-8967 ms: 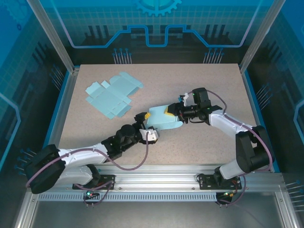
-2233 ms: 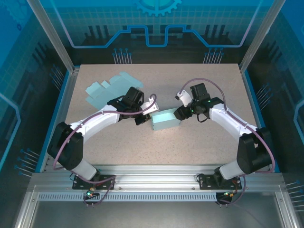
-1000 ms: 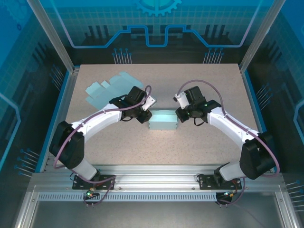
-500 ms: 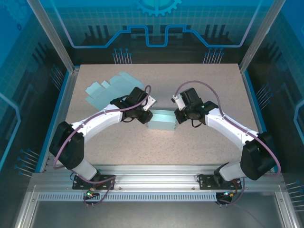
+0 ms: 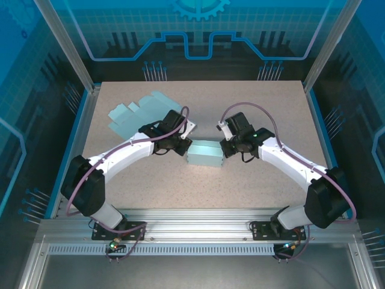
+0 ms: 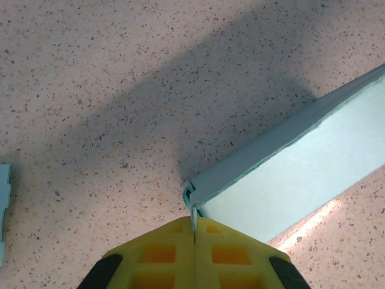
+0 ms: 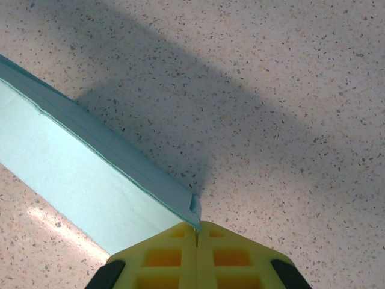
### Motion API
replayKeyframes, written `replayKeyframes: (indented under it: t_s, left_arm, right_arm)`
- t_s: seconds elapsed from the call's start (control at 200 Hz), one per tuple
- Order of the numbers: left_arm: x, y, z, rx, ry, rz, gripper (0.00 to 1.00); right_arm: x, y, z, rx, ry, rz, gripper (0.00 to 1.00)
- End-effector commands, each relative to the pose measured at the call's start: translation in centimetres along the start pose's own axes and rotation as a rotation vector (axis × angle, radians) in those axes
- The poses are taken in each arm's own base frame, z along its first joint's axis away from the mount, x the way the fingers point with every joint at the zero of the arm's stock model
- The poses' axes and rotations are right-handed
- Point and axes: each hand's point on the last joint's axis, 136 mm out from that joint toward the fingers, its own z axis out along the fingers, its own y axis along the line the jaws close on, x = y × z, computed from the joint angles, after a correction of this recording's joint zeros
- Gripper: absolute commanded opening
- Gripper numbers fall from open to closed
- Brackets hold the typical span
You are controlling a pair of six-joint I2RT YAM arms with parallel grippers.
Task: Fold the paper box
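Note:
The paper box (image 5: 204, 155) is a pale teal, closed block lying in the middle of the table. My left gripper (image 5: 185, 146) is at its left end and my right gripper (image 5: 224, 146) at its right end. In the left wrist view the yellow fingers (image 6: 162, 259) are shut on a thin wall edge at the corner of the box (image 6: 301, 162), the gripper (image 6: 194, 232) pinching it. The right wrist view has my right gripper (image 7: 197, 230) shut on the opposite corner edge of the box (image 7: 72, 174).
A second, flat unfolded teal box blank (image 5: 129, 114) lies at the back left of the speckled table (image 5: 252, 102), partly behind my left arm. Its edge (image 6: 3, 205) shows in the left wrist view. Metal frame posts and blue panels ring the table.
My left gripper's jaws have closed onto the box's left corner edge. The right arm has edged slightly left with the box, which stays in the table's middle.

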Motion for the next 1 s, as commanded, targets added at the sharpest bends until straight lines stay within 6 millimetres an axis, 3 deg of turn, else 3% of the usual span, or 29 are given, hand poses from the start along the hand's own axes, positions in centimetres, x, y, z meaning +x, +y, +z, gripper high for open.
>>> replayKeyframes:
  t_s: [0.0, 0.305, 0.515, 0.805, 0.996]
  left_arm:
    - [-1.4, -1.5, -0.8, 0.062, -0.063, -0.039, 0.0]
    - [-1.6, -3.1, -1.3, 0.08, -0.138, -0.112, 0.0]
    - [-0.8, -3.3, -0.6, 0.053, -0.15, -0.142, 0.0]
    - [-1.2, -2.8, -1.1, 0.028, -0.18, -0.171, 0.0]
    - [-1.6, -3.5, -1.1, 0.044, -0.204, -0.176, 0.0]
  right_arm:
    - [-1.0, 2.2, -0.1, -0.048, -0.01, 0.034, 0.02]
    - [-1.9, 3.0, 0.3, -0.017, -0.031, 0.144, 0.02]
    - [-3.0, 3.9, -0.1, -0.044, -0.078, 0.214, 0.14]
    - [-2.1, 3.6, -0.2, -0.007, -0.055, 0.244, 0.16]
    - [-2.5, 4.2, -0.5, -0.049, -0.083, 0.29, 0.16]
